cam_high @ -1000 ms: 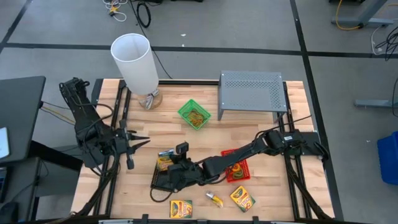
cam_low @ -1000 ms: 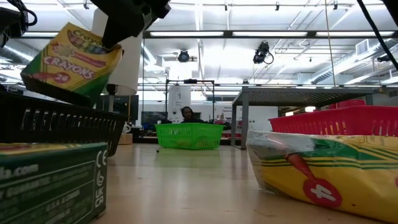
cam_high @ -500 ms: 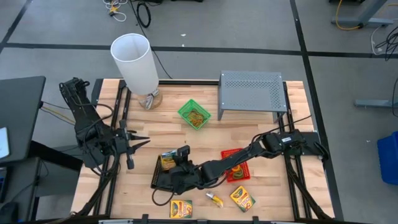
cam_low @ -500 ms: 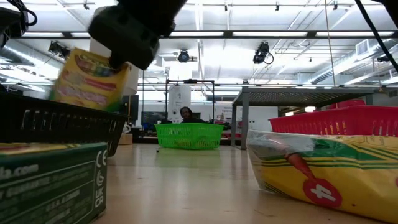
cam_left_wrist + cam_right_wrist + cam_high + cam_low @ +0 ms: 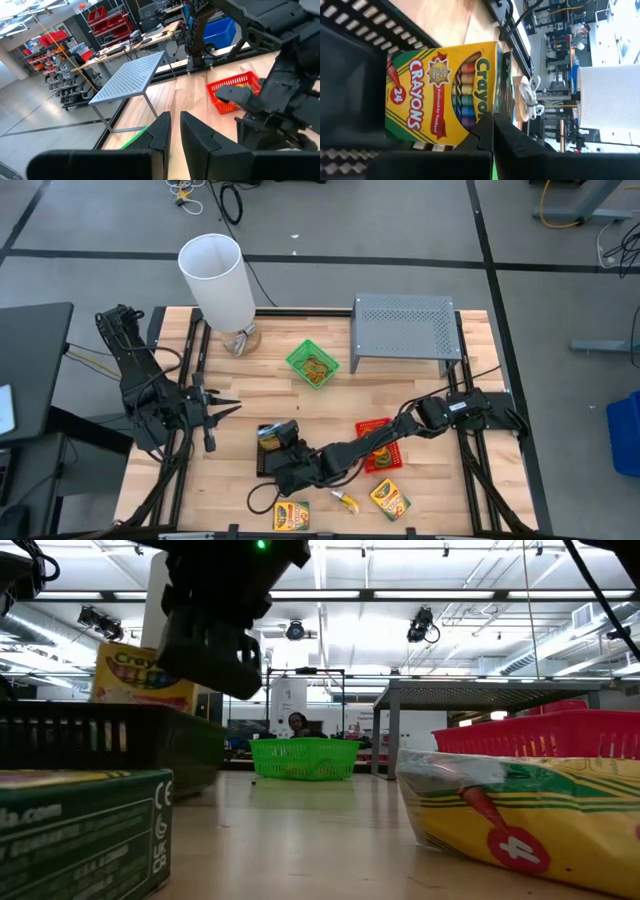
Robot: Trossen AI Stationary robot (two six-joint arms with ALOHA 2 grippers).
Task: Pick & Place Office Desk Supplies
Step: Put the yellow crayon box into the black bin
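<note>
Right gripper (image 5: pixel 272 442) is clamped on a crayon box (image 5: pixel 445 92) over the black tray (image 5: pixel 262 471), box's lower half hidden behind the tray wall.

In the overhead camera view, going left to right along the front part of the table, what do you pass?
Left gripper → black tray with a crayon box held by the right gripper → crayon box lying flat → small yellow item → another crayon box → red tray.

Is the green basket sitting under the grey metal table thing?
No, the green tray sits on open wood beside the grey riser, not under it.
</note>
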